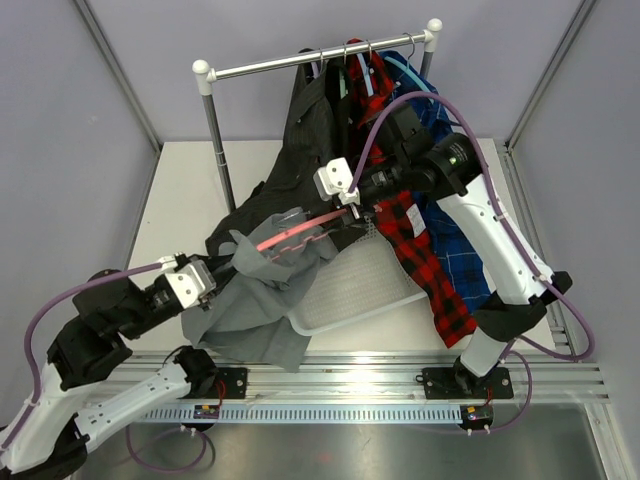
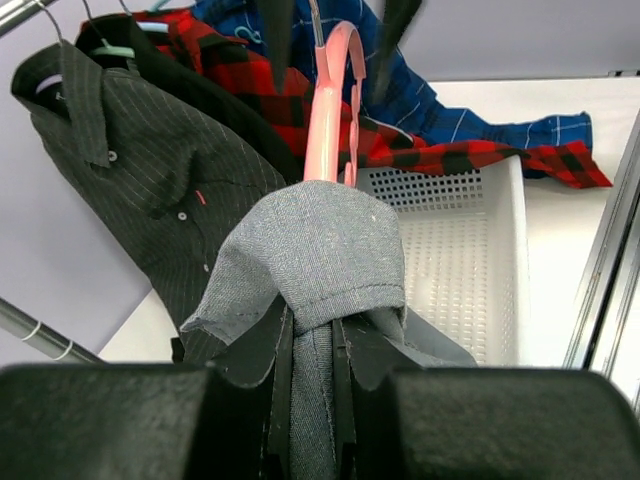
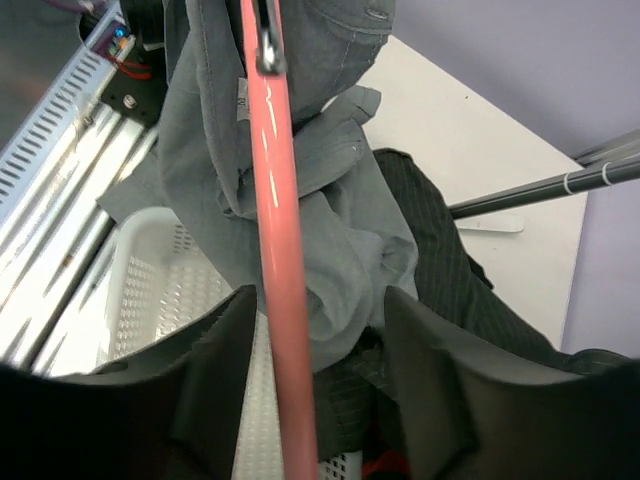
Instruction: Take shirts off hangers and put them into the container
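Our left gripper [image 1: 212, 278] pinches the plain grey shirt [image 1: 255, 310], partly on its thin pink plastic hanger [image 1: 290, 236], which our right gripper's [image 1: 352, 212] spread fingers straddle. The white perforated basket [image 1: 365, 285] holds none yet; four other shirts [image 1: 312, 125] hang behind.

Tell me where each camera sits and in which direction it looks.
Top external: above and behind the arm bases, facing down and forward over the table; both arms show.
Left wrist: on the left arm, facing toward the hung black shirt; the left gripper, shut on the grey shirt, fills the bottom.
Right wrist: on the right arm, facing left across the table; the right gripper stands open around the pink hanger.
Shared: both wrist views show the grey shirt, pink hanger and white basket.
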